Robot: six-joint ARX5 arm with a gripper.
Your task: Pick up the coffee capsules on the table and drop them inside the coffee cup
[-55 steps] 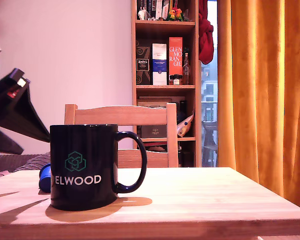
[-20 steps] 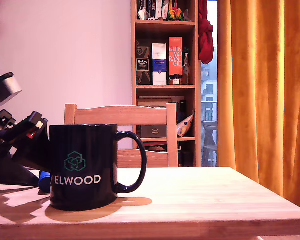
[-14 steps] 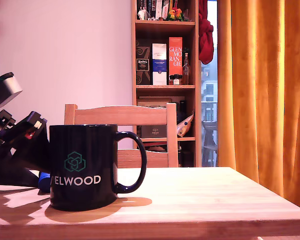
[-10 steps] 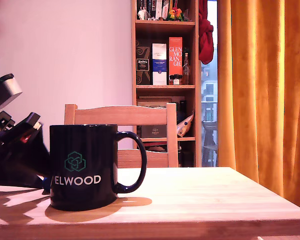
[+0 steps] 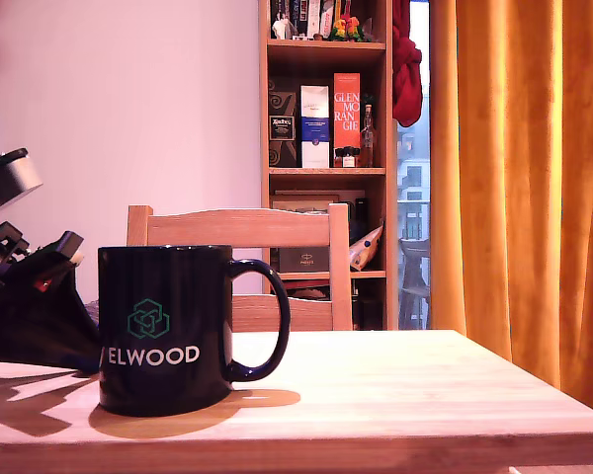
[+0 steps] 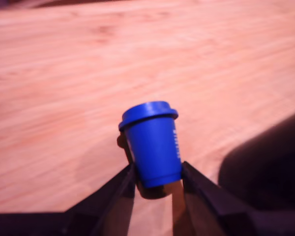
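A small bright blue toy takeaway coffee cup, tapered, with a wider flanged lid, sits pinched between the two dark fingers of the black gripper: one finger presses each side of the cup's narrow end, and the flanged end points away from the jaws, out over the pale wooden tabletop with plank grain. The cup tilts slightly and casts a soft shadow on the wood just beside the jaws; whether it touches the surface cannot be told from the wrist view. A dark rounded shape fills the corner of that view just beyond one finger, too blurred to identify. In the exterior view the black gripper assembly slopes down to the table at the exterior view's left, its tips hidden behind the large glossy black mug with a loop handle, white "ELWOOD" lettering and a teal cube logo. The mug stands upright near the table's front edge, handle toward the exterior view's right, so the jaws and cup lie just behind it. A wooden slat-backed chair stands beyond the table.
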